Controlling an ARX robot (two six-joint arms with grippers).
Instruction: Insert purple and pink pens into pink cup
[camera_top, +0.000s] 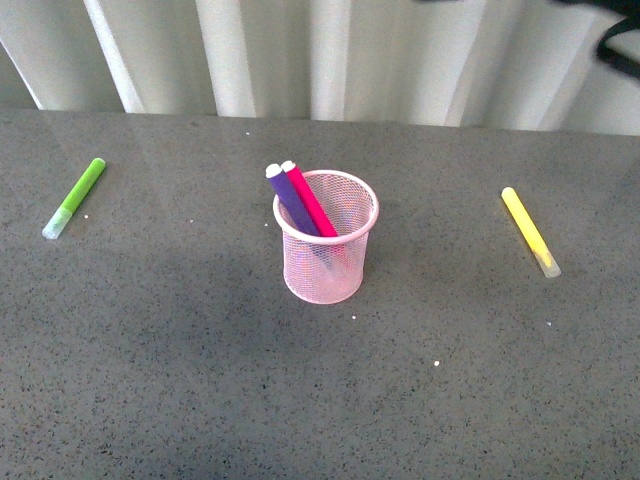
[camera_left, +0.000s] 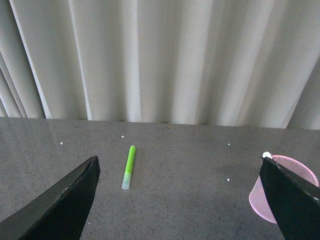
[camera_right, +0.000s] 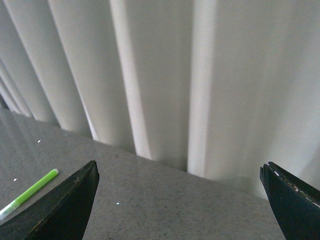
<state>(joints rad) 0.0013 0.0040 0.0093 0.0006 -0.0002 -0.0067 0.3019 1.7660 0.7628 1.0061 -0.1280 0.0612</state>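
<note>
The pink cup (camera_top: 327, 240) stands upright in the middle of the grey table. The purple pen (camera_top: 291, 200) and the pink pen (camera_top: 309, 198) stand in it side by side, leaning to the left, their ends above the rim. In the left wrist view the cup (camera_left: 280, 192) shows partly behind one finger, with a pen tip just above its rim. My left gripper (camera_left: 182, 200) is open and empty, held above the table. My right gripper (camera_right: 180, 200) is open and empty, facing the curtain. Part of a gripper shows at the top right in the front view.
A lime-green marker (camera_top: 75, 197) lies at the far left of the table; it also shows in the left wrist view (camera_left: 128, 166) and the right wrist view (camera_right: 27, 194). A yellow marker (camera_top: 530, 231) lies at the right. A white pleated curtain (camera_top: 330, 55) hangs behind the table.
</note>
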